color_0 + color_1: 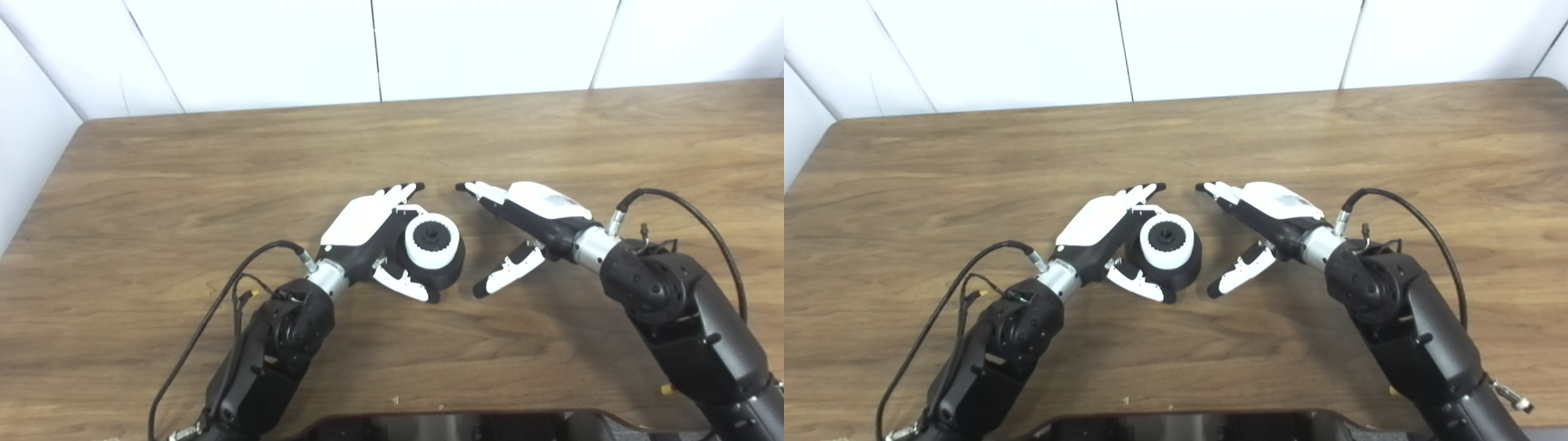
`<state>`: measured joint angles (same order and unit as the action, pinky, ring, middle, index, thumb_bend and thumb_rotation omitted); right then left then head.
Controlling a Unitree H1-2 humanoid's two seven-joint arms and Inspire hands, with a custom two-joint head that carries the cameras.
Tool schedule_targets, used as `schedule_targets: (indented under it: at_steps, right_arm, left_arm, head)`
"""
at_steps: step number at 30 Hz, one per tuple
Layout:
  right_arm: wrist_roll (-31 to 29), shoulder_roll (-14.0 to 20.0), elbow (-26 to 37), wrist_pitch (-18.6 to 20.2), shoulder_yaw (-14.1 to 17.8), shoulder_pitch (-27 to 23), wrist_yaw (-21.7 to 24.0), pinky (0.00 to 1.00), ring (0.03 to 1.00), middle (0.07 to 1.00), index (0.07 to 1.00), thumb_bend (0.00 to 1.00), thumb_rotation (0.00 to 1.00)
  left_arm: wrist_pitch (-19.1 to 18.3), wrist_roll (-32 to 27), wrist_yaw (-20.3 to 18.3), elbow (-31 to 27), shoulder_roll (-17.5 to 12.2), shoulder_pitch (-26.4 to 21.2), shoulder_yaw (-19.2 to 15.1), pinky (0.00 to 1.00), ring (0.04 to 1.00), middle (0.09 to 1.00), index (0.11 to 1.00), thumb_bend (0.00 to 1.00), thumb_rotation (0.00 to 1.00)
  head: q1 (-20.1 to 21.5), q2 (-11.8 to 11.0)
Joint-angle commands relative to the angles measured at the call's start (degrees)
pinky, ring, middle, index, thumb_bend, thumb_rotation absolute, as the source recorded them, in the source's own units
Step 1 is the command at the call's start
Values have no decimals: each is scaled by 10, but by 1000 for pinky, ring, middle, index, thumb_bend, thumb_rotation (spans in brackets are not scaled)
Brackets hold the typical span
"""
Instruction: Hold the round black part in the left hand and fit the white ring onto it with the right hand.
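Observation:
The round black part [446,271] stands on the wooden table [184,184] near the middle. The white ring [432,240] sits on top of it, toothed at its rim, with a black hub showing through its centre. My left hand [373,236] cups the black part from the left, fingers behind it and thumb in front, touching it. My right hand [520,229] is open and empty just right of the part, fingers and thumb spread, a small gap from it. The ring [1167,239] and both hands also show in the right eye view.
White wall panels [367,49] stand behind the table's far edge. A white wall runs along the table's left edge. Black cables loop from both wrists. A dark part of the robot's body [459,425] lies at the bottom edge.

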<state>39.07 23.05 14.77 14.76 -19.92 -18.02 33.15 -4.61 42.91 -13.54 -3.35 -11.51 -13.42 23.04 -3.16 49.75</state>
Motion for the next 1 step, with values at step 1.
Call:
schedule_targets:
  at_steps: [1]
  right_arm:
    - [8, 8, 1, 2, 7, -8, -9, 878, 976, 1000, 1000, 1000, 402]
  left_arm:
    - [9, 4, 12, -11, -3, -18, -5, 1000, 1000, 1000, 632, 972, 306]
  head:
    - [-1, 0]
